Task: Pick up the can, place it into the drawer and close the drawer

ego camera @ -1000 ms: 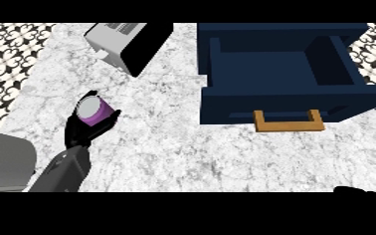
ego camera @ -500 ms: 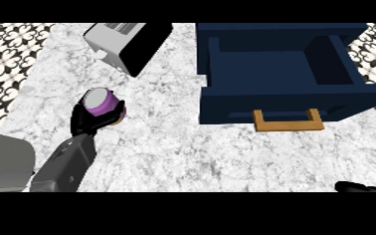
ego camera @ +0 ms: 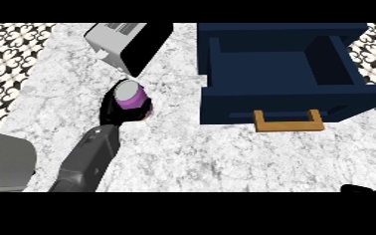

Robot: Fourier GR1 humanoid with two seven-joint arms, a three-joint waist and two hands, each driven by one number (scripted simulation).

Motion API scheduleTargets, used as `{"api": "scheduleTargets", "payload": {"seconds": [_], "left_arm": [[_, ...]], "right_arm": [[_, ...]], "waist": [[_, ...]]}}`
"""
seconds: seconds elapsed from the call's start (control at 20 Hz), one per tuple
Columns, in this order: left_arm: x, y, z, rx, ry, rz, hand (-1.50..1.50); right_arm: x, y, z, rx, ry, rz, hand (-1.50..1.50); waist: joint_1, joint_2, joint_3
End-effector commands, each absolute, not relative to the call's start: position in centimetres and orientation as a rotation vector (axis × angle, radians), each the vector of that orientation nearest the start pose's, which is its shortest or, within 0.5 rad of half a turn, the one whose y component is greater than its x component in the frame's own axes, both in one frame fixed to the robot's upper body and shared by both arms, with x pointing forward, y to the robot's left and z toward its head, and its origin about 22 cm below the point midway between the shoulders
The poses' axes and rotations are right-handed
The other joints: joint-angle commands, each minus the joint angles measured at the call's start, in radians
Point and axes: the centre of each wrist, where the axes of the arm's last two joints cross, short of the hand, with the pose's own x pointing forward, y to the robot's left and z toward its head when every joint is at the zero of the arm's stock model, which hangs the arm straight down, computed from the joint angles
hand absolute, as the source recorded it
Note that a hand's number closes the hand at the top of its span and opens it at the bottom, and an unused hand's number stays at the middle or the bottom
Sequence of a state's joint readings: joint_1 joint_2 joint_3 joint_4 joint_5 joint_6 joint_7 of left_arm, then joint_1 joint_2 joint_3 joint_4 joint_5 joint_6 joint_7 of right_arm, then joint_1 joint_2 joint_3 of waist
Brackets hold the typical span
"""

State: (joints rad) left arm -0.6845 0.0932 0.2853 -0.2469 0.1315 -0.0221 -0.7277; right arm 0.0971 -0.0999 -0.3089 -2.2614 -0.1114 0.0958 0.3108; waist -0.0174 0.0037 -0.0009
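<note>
Curling round one can (ego camera: 131,95), the left hand (ego camera: 117,110) has its black fingers wrapped about the purple body, grey lid showing on top. Can and hand sit in the left half of the surface (ego camera: 191,154), nearer the far edge than the near one, just in front of the toaster. Whether the can touches the surface or is lifted off it cannot be told from this view. One grey left forearm (ego camera: 86,162) runs from the near edge up to the hand.

One toaster (ego camera: 126,45), white top with black side, stands at the far edge, left of centre, close to the can but apart from it.

One dark blue drawer (ego camera: 283,77) stands open at the far right part of the surface, its inside bare, with one orange-brown handle (ego camera: 288,122) on its front face. The can is well apart from the drawer, to its left.

Right hand (ego camera: 360,189): only a dark sliver shows at the near right corner; finger state cannot be told.
</note>
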Motion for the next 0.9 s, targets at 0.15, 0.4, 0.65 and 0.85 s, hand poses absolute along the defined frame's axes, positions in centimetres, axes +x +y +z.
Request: {"api": "scheduleTargets", "payload": {"seconds": [0.15,0.4,0.65,0.85], "left_arm": [[37.0,18.8,-6.3,-0.116,-1.626,0.069,1.50],[39.1,15.9,-2.2,-0.101,-1.685,-0.032,1.50],[39.7,14.0,3.1,-0.172,-1.684,-0.059,1.50],[40.3,11.3,8.6,-0.196,-1.702,-0.071,1.50]], "right_arm": [[17.2,-31.0,15.6,-0.280,-1.861,-0.066,-1.50],[15.8,-29.9,14.7,-0.292,-1.870,-0.060,-1.50],[15.8,-31.1,14.4,-0.300,-1.871,-0.063,-1.50],[17.7,-29.9,14.9,-0.302,-1.873,-0.086,-1.50]], "waist": [[0.020,-0.008,0.001],[0.019,-0.010,0.002],[0.023,-0.013,0.002],[0.023,-0.010,0.001]]}}
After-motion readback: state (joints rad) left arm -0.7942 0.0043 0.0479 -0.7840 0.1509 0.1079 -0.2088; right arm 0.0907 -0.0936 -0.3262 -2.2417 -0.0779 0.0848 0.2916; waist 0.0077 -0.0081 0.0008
